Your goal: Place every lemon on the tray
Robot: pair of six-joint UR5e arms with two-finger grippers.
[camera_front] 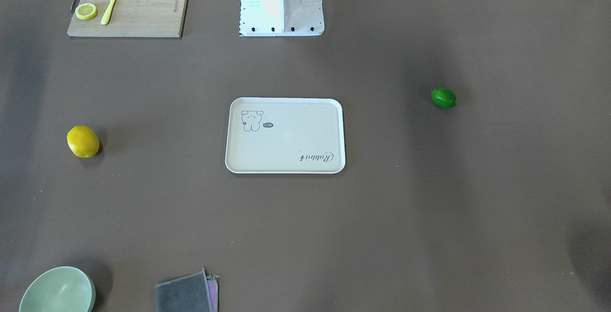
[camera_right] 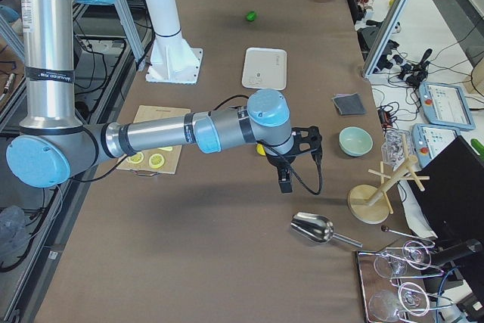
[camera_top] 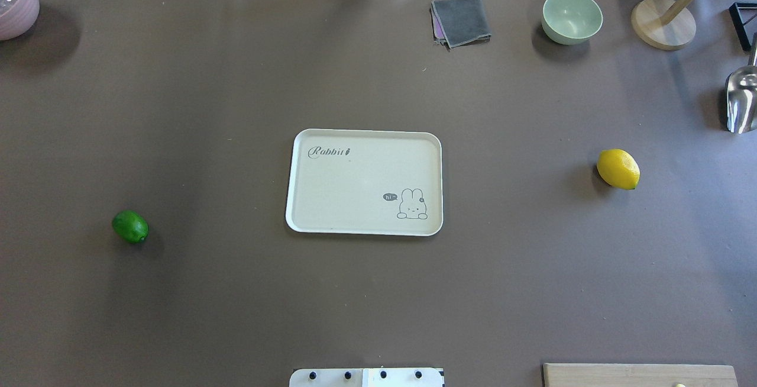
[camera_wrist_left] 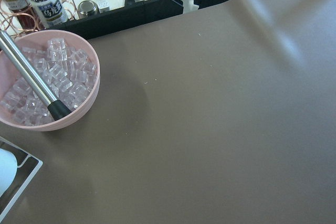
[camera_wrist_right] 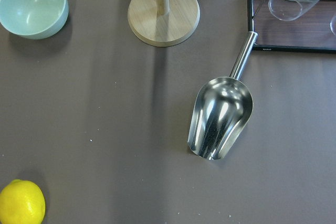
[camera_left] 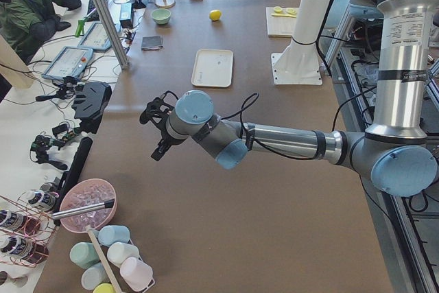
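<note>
At the table's centre lies the tray (camera_top: 361,180), with the yellow lemon (camera_top: 618,168) well to its right and the green lemon (camera_top: 130,226) well to its left, both on the tabletop. The right gripper (camera_right: 299,160) hangs near the yellow lemon. The left gripper (camera_left: 154,135) hangs apart from the green one, toward the pink ice bowl (camera_wrist_left: 79,114). Whether either gripper is spread or pressed together cannot be told.

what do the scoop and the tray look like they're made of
Scoop: looks like polished metal, likely stainless steel; mirror-like reflections and bright highlights.
Tray: seems matte cream plastic or melamine, cannot tell which; even dull surface, moulded raised rim, printed rabbit drawing.
</note>
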